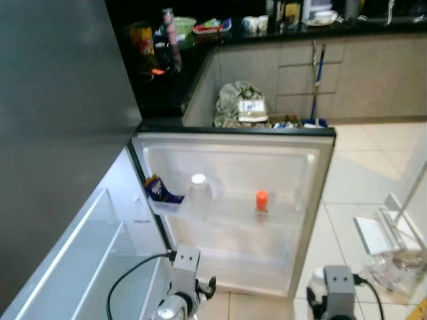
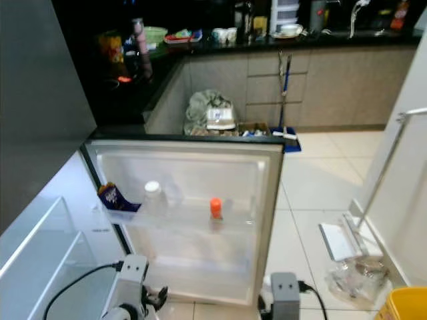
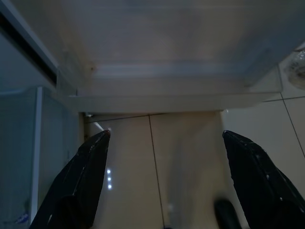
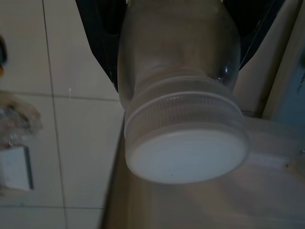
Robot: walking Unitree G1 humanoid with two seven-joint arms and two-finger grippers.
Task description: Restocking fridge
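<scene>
A clear jar with a white lid (image 4: 183,119), gripped in the right gripper's (image 4: 176,28) jaws, waits low beside the open fridge door (image 1: 233,207), not yet shelved. The door rack already carries a white-capped bottle (image 1: 199,190), an orange-capped one (image 1: 261,201) and a purple packet (image 1: 157,189). The left gripper (image 3: 167,181) hangs wide open above the floor tiles (image 3: 186,157), empty.

jar (image 4: 178,71): clear plastic, ribbed white lid | floor (image 1: 373,180): glossy tile

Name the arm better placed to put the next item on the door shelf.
Right: the right gripper already holds a white-capped jar near the fridge door. The left gripper is open, holding nothing.
</scene>
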